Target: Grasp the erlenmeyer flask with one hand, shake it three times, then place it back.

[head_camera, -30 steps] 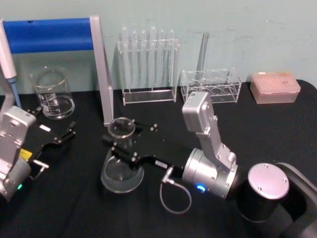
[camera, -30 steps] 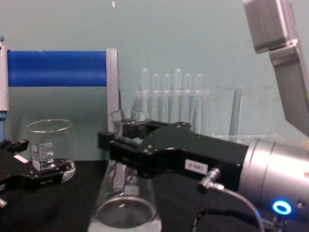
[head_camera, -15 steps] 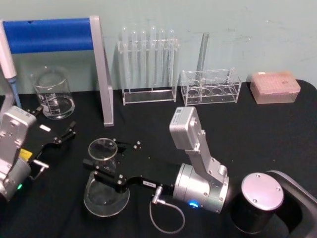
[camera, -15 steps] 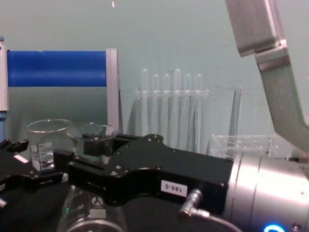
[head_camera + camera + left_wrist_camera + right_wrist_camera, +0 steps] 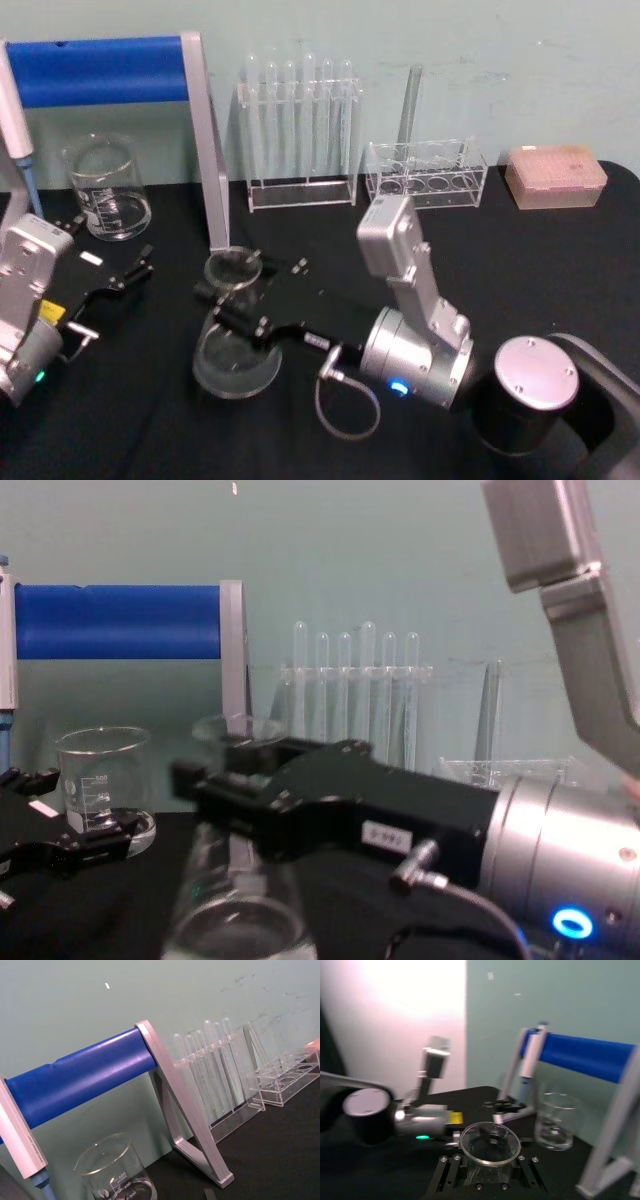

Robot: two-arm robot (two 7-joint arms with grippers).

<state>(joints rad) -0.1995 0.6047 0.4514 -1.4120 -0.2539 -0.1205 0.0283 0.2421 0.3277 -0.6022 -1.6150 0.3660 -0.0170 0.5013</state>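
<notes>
The clear glass erlenmeyer flask [image 5: 236,362] hangs upright by its neck in my right gripper [image 5: 226,298], the hand, which is shut on it left of the table's middle. In the chest view the flask [image 5: 236,912] shows large, its rim above the right gripper [image 5: 215,776]. In the right wrist view the flask's rim [image 5: 490,1135] sits between the black fingers [image 5: 451,1170]. I cannot tell whether its base touches the black table [image 5: 520,260]. My left gripper [image 5: 105,272] rests open at the left edge, low on the left in the chest view [image 5: 60,818].
A beaker [image 5: 106,188] stands at the back left beside a blue-barred stand [image 5: 205,150]. Test tubes in a clear rack [image 5: 298,130], a second low rack [image 5: 425,172] and a pink box [image 5: 555,175] line the back wall. Bare table lies at the right.
The right gripper swung the flask toward me and to the left, then back away and to the right, near where it was a second ago. The left arm has not moved.
</notes>
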